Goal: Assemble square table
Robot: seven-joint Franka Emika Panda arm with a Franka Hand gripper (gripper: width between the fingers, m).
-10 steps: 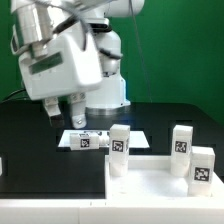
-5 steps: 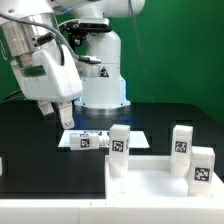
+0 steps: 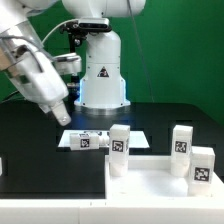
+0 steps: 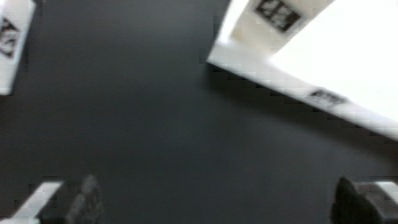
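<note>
The square table's white top [image 3: 150, 188] lies at the front on the exterior view's right. Three chunky white tagged legs stand upright on it: one at its left [image 3: 119, 150], one at the back [image 3: 181, 140], one at the right [image 3: 202, 168]. My gripper [image 3: 62, 114] hangs tilted over the black table, left of and apart from these parts. It is open with nothing between its fingers. In the wrist view my gripper [image 4: 222, 202] shows two dark fingertips [image 4: 71, 200] wide apart over bare black surface. A white tagged piece [image 4: 302, 60] lies beyond them; I cannot tell which part it is.
The marker board [image 3: 100, 138] lies flat just behind the left leg. The big white robot base [image 3: 102, 75] stands at the back centre before a green backdrop. Another white tagged edge [image 4: 9, 45] shows at the side of the wrist view.
The hand has swung toward the exterior view's left and tilted over, its fingertips staying near the same spot. The jaws have stayed open. The table parts have not moved.
</note>
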